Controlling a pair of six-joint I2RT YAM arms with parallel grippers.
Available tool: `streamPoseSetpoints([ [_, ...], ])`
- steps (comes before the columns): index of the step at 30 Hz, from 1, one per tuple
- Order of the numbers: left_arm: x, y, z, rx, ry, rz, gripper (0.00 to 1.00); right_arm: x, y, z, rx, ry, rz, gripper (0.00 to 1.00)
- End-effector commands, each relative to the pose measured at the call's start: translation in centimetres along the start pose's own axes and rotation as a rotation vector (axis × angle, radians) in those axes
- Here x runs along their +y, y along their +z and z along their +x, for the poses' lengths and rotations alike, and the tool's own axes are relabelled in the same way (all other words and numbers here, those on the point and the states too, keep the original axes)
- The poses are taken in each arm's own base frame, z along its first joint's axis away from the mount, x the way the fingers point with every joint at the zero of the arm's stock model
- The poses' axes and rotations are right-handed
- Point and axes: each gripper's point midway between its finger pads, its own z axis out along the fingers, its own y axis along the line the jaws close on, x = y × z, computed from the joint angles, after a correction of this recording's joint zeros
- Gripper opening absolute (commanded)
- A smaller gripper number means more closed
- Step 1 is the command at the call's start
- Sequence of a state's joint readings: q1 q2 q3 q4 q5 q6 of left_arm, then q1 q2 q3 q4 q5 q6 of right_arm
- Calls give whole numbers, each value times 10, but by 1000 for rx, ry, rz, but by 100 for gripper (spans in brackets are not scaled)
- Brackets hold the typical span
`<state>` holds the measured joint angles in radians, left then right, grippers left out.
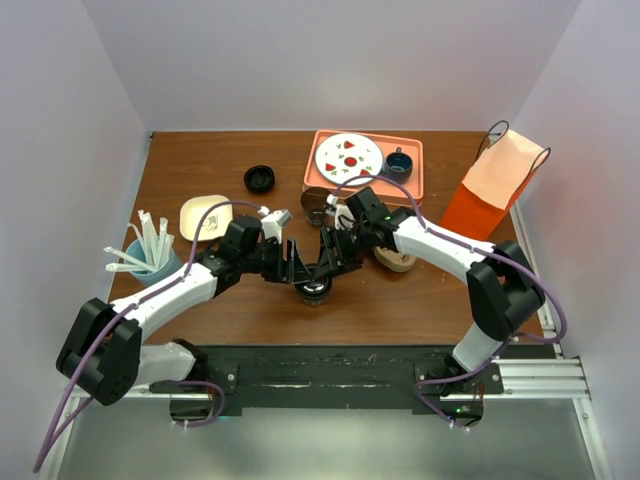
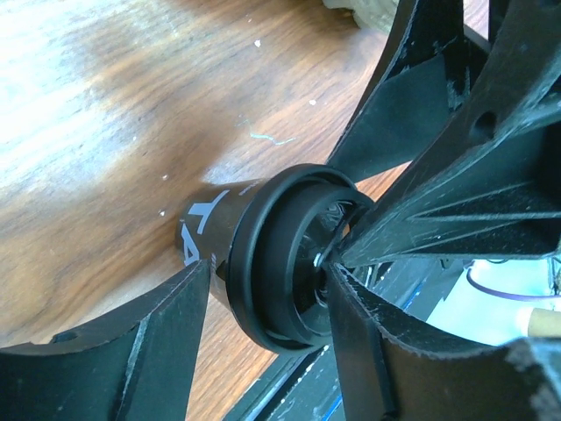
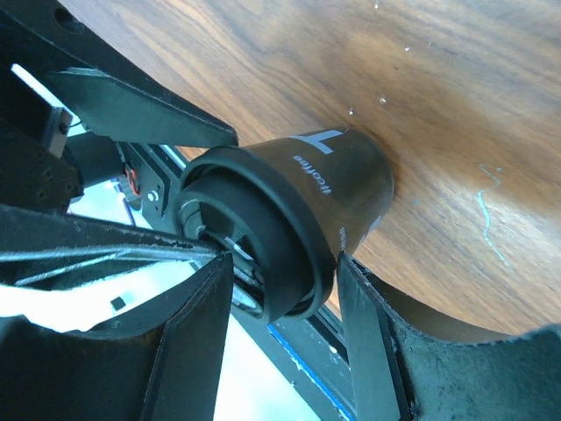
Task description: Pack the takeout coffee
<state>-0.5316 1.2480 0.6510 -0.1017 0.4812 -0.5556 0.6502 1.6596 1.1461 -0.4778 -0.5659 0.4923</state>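
The takeout coffee [image 1: 315,292], a dark cup with a black lid, stands upright on the wooden table between both arms. My left gripper [image 1: 300,272] reaches it from the left and my right gripper [image 1: 328,268] from the right. In the left wrist view the cup [image 2: 219,219] sits in my left gripper [image 2: 272,289]: one finger touches the wall under the lid rim, the other lies over the lid top. The right wrist view shows the same cup [image 3: 342,175] in my right gripper [image 3: 276,276], which is placed likewise. Both jaws stand partly apart, clamped on nothing.
An orange paper bag [image 1: 495,190] stands open at the right back. A pink tray [image 1: 312,172] holds a plate [image 1: 349,156] and a blue mug [image 1: 399,161]. A flat black disc [image 1: 260,179], a cream dish [image 1: 200,212] and a blue cup of white sticks [image 1: 150,255] lie left.
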Motion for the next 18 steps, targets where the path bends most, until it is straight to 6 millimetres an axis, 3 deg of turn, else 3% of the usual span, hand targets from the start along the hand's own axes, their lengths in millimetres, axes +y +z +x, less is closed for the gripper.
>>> streamPoseSetpoints([
  [1,-12,-9,-22,-48,51,-1,64,14,5,-14,-32,-20,-24,54],
  [11,-24,-31,-52,-103,72,-54,65,13,11,-13,-25,-19,-14,53],
  [18,5,-45,-36,-91,30,-167,60,24,9,-14,-26,-32,-36,54],
])
